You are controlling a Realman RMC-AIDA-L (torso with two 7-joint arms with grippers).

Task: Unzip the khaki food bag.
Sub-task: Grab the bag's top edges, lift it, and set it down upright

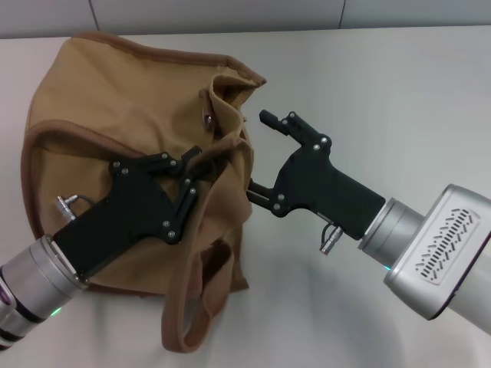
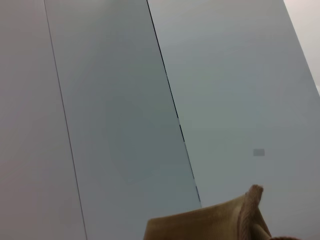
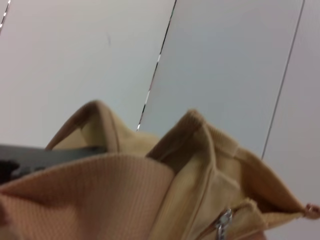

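The khaki food bag (image 1: pixel 115 100) lies slumped on the white table, its darker strap handle (image 1: pixel 188 307) looping toward me. A metal zipper pull (image 1: pixel 207 116) shows near the puckered top edge, and also in the right wrist view (image 3: pixel 223 221). My left gripper (image 1: pixel 190 175) is over the bag's middle, pinched on a fold of its fabric; only the bag's top corner shows in the left wrist view (image 2: pixel 210 222). My right gripper (image 1: pixel 258 153) is open at the bag's right edge, with one finger above and one below the bunched fabric, below and right of the pull.
The white table (image 1: pixel 399 92) stretches to the right of and behind the bag. A pale panelled wall (image 2: pixel 125 100) stands behind it. Both arms cross the near half of the table.
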